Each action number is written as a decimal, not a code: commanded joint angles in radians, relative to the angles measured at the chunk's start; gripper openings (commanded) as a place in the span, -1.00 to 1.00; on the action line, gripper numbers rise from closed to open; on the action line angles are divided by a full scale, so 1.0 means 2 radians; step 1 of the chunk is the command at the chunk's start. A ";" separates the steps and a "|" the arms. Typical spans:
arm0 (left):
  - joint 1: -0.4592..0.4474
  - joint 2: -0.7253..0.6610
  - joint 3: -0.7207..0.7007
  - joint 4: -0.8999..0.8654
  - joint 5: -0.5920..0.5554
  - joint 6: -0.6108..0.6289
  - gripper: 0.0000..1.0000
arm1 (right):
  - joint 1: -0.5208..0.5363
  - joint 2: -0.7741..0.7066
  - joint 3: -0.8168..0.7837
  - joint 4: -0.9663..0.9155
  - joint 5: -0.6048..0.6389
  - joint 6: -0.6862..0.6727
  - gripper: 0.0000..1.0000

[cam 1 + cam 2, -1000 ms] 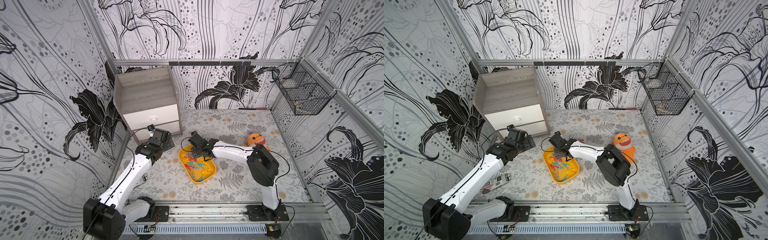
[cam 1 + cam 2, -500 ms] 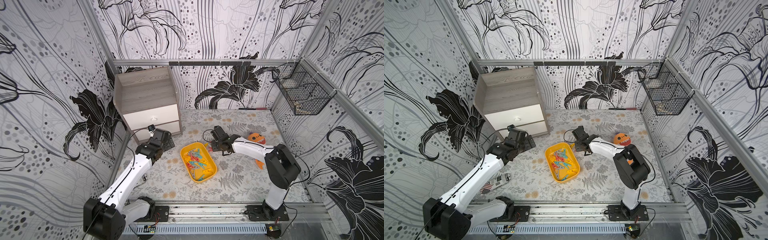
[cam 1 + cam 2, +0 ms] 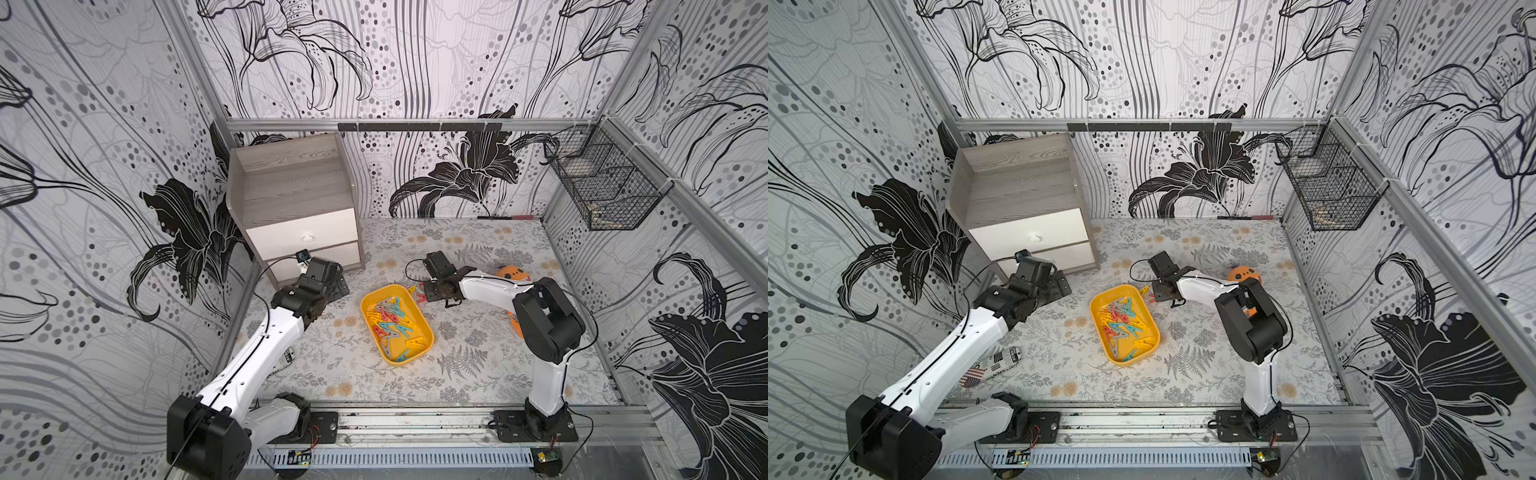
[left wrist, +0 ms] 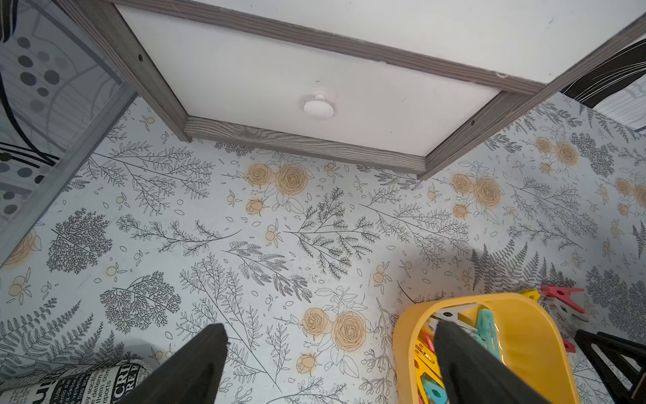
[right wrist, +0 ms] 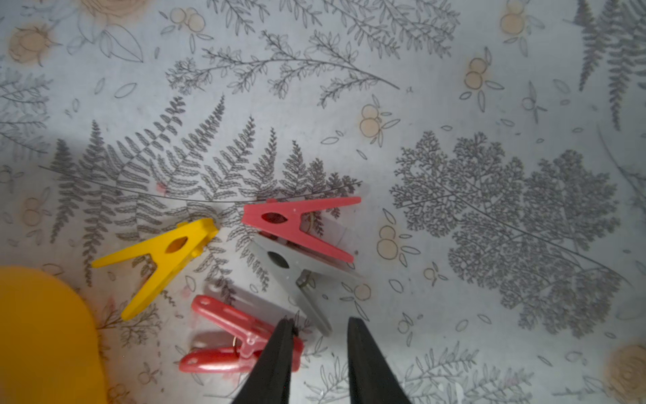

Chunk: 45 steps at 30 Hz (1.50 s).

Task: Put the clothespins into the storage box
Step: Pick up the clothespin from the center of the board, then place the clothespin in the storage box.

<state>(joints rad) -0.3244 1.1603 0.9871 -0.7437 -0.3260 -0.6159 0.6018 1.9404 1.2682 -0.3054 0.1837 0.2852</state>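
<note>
The yellow storage box (image 3: 420, 312) (image 3: 1098, 326) lies mid-table with several clothespins (image 3: 390, 322) (image 3: 1123, 318) inside. More clothespins lie on the table off its far right corner: a yellow one (image 5: 164, 255), a red one (image 5: 297, 224), a grey one (image 5: 297, 276) and a red one on its side (image 5: 227, 335). My right gripper (image 3: 429, 291) (image 3: 1156, 293) (image 5: 320, 323) hangs low over them, narrowly open and holding nothing; the grey pin's leg ends just ahead of the gap. My left gripper (image 3: 338, 286) (image 3: 1061, 284) (image 4: 330, 325) stands wide open and empty, left of the box (image 4: 402, 335).
A grey wood drawer cabinet (image 3: 299, 208) stands at the back left, close to my left gripper. An orange toy (image 3: 513, 274) lies behind my right arm. A black wire basket (image 3: 602, 191) hangs on the right wall. A newsprint roll (image 3: 1000, 361) lies by the left arm.
My right gripper has left the space over the storage box and moved right to the loose clothespins at its far corner. The left arm has stayed put.
</note>
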 commanded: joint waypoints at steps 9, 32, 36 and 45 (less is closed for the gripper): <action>0.003 0.002 0.017 0.001 -0.013 0.004 0.95 | 0.001 0.044 0.036 0.003 -0.024 -0.016 -0.57; 0.004 0.005 0.012 0.015 -0.004 0.000 0.95 | 0.033 -0.154 -0.019 -0.039 -0.032 -0.013 -0.80; 0.003 0.007 0.012 0.016 -0.002 -0.001 0.95 | 0.100 -0.168 -0.028 -0.042 -0.025 0.004 -0.80; 0.004 0.005 0.016 0.016 0.000 -0.003 0.95 | 0.165 -0.109 -0.047 -0.001 -0.030 0.061 -0.81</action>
<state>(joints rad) -0.3244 1.1683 0.9871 -0.7490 -0.3290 -0.6167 0.9287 1.6619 1.1793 -0.3347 0.1188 0.3477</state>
